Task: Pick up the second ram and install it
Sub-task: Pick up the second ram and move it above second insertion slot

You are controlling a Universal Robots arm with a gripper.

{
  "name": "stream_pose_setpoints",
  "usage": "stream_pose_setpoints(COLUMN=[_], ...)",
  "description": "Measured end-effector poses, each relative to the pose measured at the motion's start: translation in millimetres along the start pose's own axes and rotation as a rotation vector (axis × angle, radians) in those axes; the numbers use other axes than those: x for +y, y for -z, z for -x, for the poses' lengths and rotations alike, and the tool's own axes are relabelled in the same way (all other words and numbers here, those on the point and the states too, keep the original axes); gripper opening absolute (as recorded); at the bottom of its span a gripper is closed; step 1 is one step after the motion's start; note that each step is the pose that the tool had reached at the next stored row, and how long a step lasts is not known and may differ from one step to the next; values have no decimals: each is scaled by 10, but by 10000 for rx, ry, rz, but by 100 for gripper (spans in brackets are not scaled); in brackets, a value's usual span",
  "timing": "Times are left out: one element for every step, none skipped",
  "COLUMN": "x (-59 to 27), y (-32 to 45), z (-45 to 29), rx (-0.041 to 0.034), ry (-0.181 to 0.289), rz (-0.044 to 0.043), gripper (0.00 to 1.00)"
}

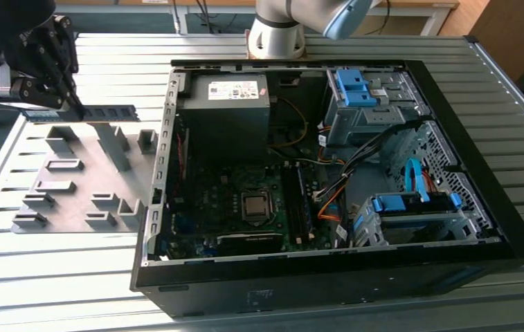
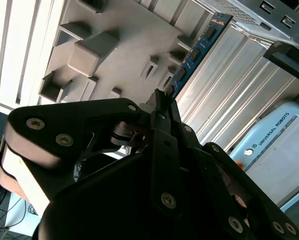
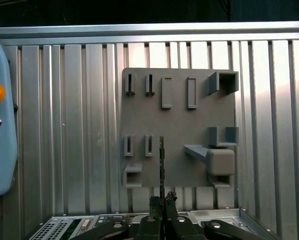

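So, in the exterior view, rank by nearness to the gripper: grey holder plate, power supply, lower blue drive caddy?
1. Grey holder plate, beneath the gripper.
2. Power supply, inside the case.
3. Lower blue drive caddy, exterior view's right.

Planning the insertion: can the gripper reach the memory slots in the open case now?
Probably yes: the gripper holds the second ram outside the open case, and the memory slots lie uncovered, though cables run close beside them.
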State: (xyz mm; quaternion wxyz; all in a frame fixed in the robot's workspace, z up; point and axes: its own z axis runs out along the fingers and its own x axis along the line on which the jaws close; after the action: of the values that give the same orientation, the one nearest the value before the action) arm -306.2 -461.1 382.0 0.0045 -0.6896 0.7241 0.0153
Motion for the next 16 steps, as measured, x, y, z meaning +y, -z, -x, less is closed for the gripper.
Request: stream_pose_setpoints(x=[-5, -10, -13, -18, -23, -27, -30, -35, -40, -44, -48, -55, -60, -65, -71, -76], y=[0, 0, 0, 0, 0, 0, 0, 0, 0, 1, 0, 1, 1, 1, 1, 0], z=[0, 1, 1, 1, 1, 1, 1, 2, 2, 2, 2, 3, 3, 3, 3, 3], rx=[-1, -1, 0, -1, -1, -1, -1, -1, -1, 0, -1, 0, 0, 0, -1, -1], ry=[0, 0, 0, 0, 1, 0, 0, 1, 0, 0, 0, 1, 0, 0, 1, 1], rz=[0, -1, 0, 0, -1, -1, -1, -1, -1, 0, -1, 0, 0, 0, -1, -1], gripper=[14, 14, 14, 14, 14, 14, 14, 14, 14, 14, 14, 14, 14, 14, 14, 14])
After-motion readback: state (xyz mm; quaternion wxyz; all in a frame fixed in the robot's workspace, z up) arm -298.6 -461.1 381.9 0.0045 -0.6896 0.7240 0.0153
